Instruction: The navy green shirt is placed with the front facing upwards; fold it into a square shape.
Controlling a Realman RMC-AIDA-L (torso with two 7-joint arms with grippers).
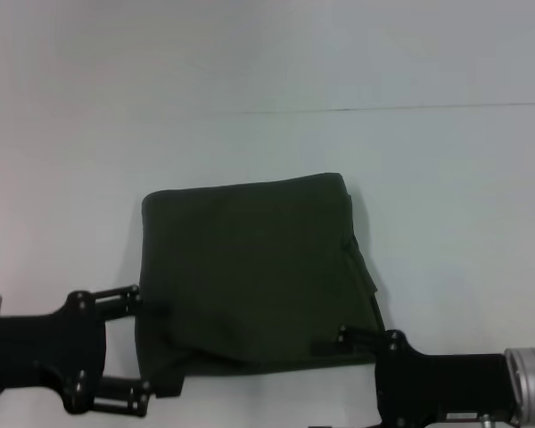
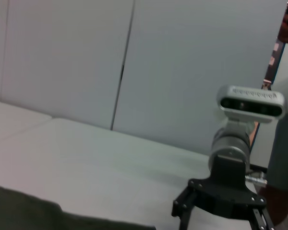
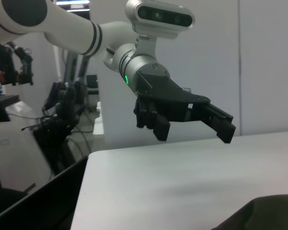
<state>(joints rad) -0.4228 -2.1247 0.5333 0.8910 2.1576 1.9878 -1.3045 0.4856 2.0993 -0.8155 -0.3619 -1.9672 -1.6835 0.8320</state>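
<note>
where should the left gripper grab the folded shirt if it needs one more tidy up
Probably the loose flap at the near left corner of the navy green shirt, coming in from the robot's left side. That corner looks rumpled, and the left gripper is open right beside it, fingers either side of that edge. The right gripper sits at the near right corner.

From twelve o'clock round to three and nine the white table [image 1: 267,71] lies open, while the folded navy green shirt [image 1: 250,272] fills the centre, flanked at seven by the spread-fingered left gripper [image 1: 141,346] and at five by the right gripper [image 1: 334,343].
</note>
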